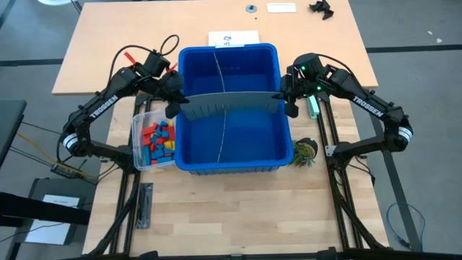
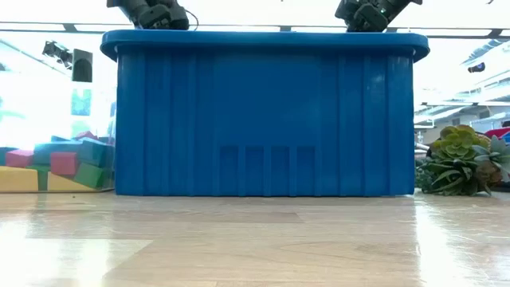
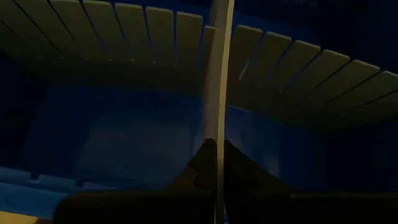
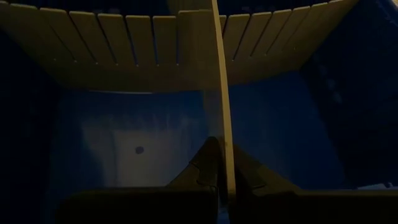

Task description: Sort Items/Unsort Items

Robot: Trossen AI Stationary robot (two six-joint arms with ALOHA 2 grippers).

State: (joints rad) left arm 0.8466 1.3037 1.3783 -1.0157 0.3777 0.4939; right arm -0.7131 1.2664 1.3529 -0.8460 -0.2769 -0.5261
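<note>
Table (image 1: pixel 216 209) was light wood, both dark arms reaching in from the sides. Large blue bin (image 1: pixel 226 162) sat mid-table; in the low view its front wall (image 2: pixel 263 119) blocked everything inside, and only the two wrists poked above the rim.

Inside the bin: a grey slotted divider sheet (image 1: pixel 229 107) stood crosswise, bowed, spanning wall to wall. A second, thin divider (image 1: pixel 220 101) ran lengthwise, seen edge-on from above. No blocks seen on the visible bin floor.

Left gripper (image 1: pixel 172 110) was at the bin's left wall, fingers pressed together on the left end of the crosswise sheet. Left wrist view showed the sheet's edge (image 3: pixel 217 93) running up from between the fingertips. Right gripper (image 1: pixel 290 108) was at the right wall, pinching the sheet's other end; same picture in the right wrist view (image 4: pixel 222 93).

Clear tub (image 1: pixel 141 144) touched the bin's left side. The toy blocks (image 1: pixel 159 141) were all in it, red, blue, yellow, green, jumbled. Low view showed them through the tub wall (image 2: pixel 56 167).

Small stuff: succulent plant (image 1: pixel 304 152) just beside the bin's right front corner, also in the low view (image 2: pixel 462 159); paper label (image 1: pixel 233 39) behind the bin.
</note>
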